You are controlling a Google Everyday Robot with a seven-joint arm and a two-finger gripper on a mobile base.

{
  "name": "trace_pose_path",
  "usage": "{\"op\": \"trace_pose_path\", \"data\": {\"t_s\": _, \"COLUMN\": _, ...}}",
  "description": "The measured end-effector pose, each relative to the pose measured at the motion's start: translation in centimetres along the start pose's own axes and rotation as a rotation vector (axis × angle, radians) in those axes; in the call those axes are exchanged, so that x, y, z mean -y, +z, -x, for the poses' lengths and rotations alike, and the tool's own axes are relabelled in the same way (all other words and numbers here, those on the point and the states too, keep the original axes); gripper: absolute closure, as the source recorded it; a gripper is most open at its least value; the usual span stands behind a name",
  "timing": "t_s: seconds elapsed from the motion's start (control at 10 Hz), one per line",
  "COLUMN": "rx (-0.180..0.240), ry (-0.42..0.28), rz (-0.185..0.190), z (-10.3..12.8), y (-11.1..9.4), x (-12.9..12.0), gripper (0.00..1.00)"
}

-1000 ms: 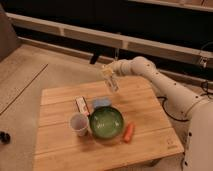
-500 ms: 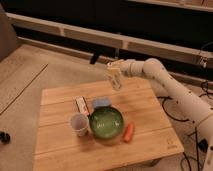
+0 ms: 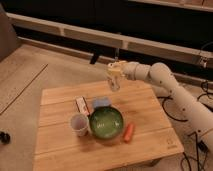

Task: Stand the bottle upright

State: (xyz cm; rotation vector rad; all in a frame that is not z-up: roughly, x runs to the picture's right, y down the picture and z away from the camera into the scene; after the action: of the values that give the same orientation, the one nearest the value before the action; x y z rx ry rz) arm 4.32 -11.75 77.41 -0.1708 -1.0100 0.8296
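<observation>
The bottle [image 3: 115,82] is a small clear oblong held in the air, hanging roughly upright below my gripper [image 3: 115,74]. The gripper is shut on its upper part, over the back edge of the wooden table [image 3: 150,107]. The bottle is clear of the tabletop, behind and above the green bowl [image 3: 106,121]. The white arm reaches in from the right.
On the table stand a round white cup [image 3: 79,123] left of the green bowl, a flat whitish pack [image 3: 81,105] and a blue object [image 3: 101,102] behind them, and an orange carrot [image 3: 129,131] right of the bowl. A dark wall with rails lies behind.
The gripper with the bottle has moved a little to the right along the table's back edge. The things on the table have not moved.
</observation>
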Motion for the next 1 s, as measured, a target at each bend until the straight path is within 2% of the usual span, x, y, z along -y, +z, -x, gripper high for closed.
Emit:
{"op": "trace_pose_path", "data": {"t_s": 0.1, "rx": 0.002, "ry": 0.001, "rz": 0.018, "z": -0.4, "y": 0.2, "x": -0.5, "gripper": 1.0}}
{"op": "trace_pose_path", "data": {"t_s": 0.2, "rx": 0.021, "ry": 0.009, "rz": 0.038, "z": -0.4, "y": 0.6, "x": -1.1, "gripper": 1.0}}
{"op": "trace_pose_path", "data": {"t_s": 0.4, "rx": 0.107, "ry": 0.052, "rz": 0.076, "z": -0.3, "y": 0.4, "x": -1.8, "gripper": 1.0}}
{"op": "trace_pose_path", "data": {"t_s": 0.5, "rx": 0.137, "ry": 0.068, "rz": 0.09, "z": -0.7, "y": -0.1, "x": -1.9, "gripper": 1.0}}
{"op": "trace_pose_path", "data": {"t_s": 0.7, "rx": 0.152, "ry": 0.078, "rz": 0.105, "z": -1.8, "y": -0.3, "x": -1.9, "gripper": 1.0}}
{"op": "trace_pose_path", "data": {"t_s": 0.9, "rx": 0.132, "ry": 0.066, "rz": 0.068, "z": -3.1, "y": -1.1, "x": -0.6, "gripper": 1.0}}
{"op": "trace_pose_path", "data": {"t_s": 1.0, "rx": 0.101, "ry": 0.042, "rz": 0.03, "z": -4.0, "y": -1.8, "x": 0.6, "gripper": 1.0}}
